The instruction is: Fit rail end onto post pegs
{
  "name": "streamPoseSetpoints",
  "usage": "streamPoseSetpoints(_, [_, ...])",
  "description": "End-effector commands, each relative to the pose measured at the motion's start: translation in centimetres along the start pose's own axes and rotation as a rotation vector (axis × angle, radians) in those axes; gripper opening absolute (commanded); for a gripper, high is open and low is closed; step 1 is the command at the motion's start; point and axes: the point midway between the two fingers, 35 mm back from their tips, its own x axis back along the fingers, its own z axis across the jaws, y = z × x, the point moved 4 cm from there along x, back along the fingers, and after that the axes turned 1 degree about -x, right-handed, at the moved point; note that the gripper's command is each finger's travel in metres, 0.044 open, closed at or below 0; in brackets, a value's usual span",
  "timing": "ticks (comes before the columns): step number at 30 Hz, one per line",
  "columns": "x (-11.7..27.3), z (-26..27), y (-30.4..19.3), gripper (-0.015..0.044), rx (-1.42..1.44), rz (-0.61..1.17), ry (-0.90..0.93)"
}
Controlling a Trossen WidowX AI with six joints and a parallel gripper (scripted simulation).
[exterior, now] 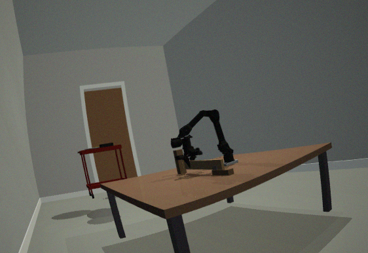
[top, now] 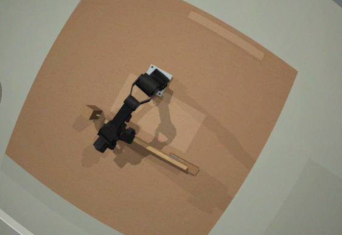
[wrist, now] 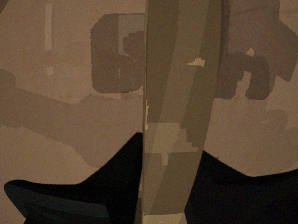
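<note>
The wooden rail (top: pixel 161 153) (exterior: pixel 207 164) (wrist: pixel 185 75) runs from the post toward the low footboard block (top: pixel 193 170) (exterior: pixel 224 172), its far end at the block's bracket. Its near end is off the table and looks about level with the far end. My gripper (exterior: pixel 188 162) (wrist: pixel 156 138) is shut on the rail near its post end, one black finger on each side. The post (top: pixel 96 112) (exterior: pixel 179 162) stands upright beyond the near end. A small gap with a light peg shows between them in the top view; the holes are hidden, and peg alignment cannot be told.
The arm's pale base plate (top: pixel 165 75) (exterior: pixel 233 163) stands beside the rail. The arm reaches over the rail's near part and hides it from above. Shadows of the arm fall across the brown table (top: pixel 146 27) (exterior: pixel 137 194).
</note>
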Motion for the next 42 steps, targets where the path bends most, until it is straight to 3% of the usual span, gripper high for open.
streamPoseSetpoints(1, [0.0, 0.0, -0.2, 0.0000, 0.002, 0.002, -0.002])
streamPoseSetpoints(42, [0.3, -0.2, -1.4, 0.0000, 0.002, 0.004, -0.002])
